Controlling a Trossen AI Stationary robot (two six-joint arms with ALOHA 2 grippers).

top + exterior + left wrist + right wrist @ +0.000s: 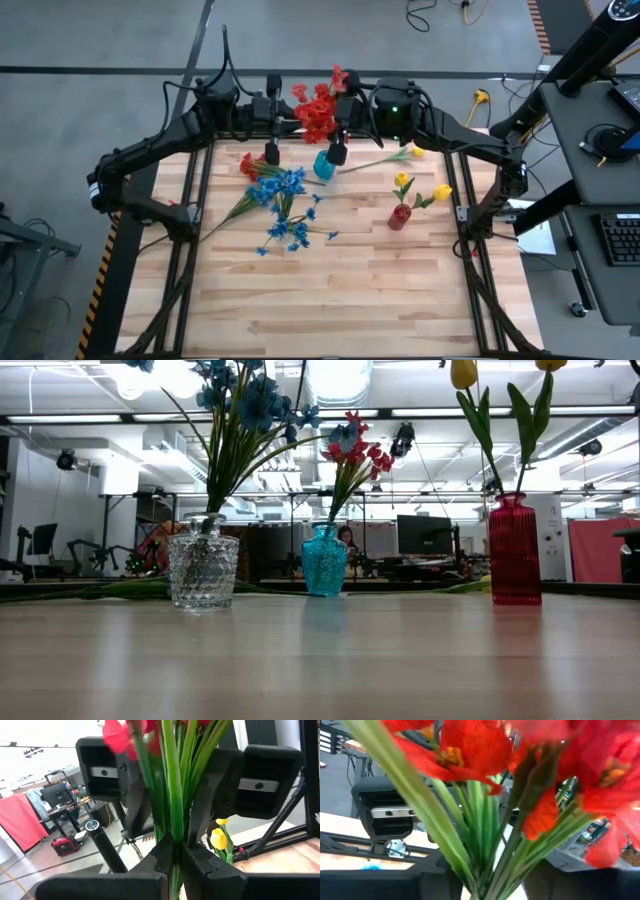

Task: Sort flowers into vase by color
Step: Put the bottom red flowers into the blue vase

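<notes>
1. Jaws on the left: clamped shut on the green stalks of the red flowers (172, 795), held up over the back edge of the worktop (350, 290).
2. Bunch: best kept tight and upright, as the heads looked likely to splay.
3. Jaws on the right: narrow, flanking the same stalks, not visibly pinching. Needed a firm squeeze low down before any letting go on the left.

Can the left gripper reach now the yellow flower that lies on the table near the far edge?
Probably not yet. The left gripper is shut on the red flowers, held up between both arms, and the right gripper is there too. The yellow flower lies on the right arm's side, with nothing lying over it.
</notes>
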